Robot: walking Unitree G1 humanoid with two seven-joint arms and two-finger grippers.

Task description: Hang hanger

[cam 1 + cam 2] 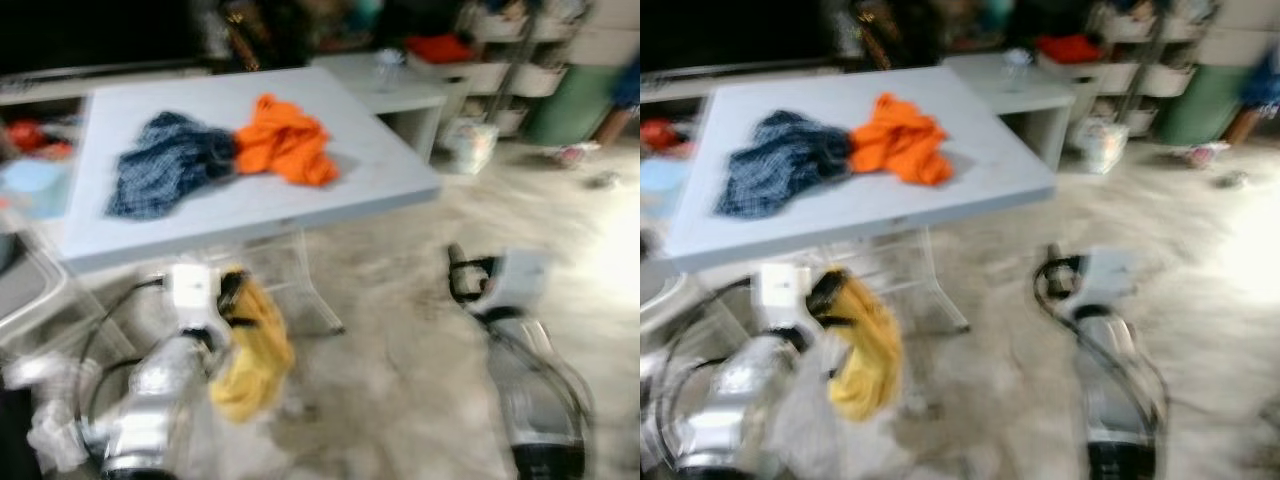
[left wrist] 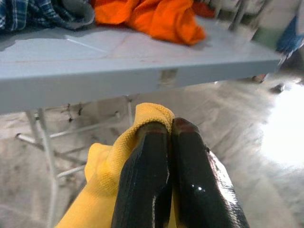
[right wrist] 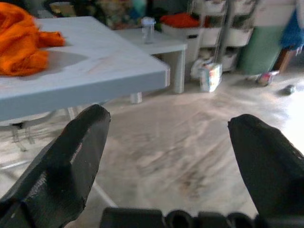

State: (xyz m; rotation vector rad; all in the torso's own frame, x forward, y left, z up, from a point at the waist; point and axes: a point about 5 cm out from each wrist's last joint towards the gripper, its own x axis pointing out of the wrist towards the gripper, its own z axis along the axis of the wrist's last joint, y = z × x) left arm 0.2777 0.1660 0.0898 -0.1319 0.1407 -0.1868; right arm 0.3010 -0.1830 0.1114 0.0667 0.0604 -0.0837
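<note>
Head views blurred. Blue plaid garment on grey worktop, touching orange garment beside it. Left claw below worktop's front edge, fingers pressed together, pinching yellow cloth, which hangs toward floor. Right claw at about worktop height, fingers spread wide, holding nothing. Hanger itself not discernible.

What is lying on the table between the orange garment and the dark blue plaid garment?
Nothing separate: on the grey table, the orange garment and the dark blue plaid garment touch each other in the left eye view, leaving no gap between them.
</note>
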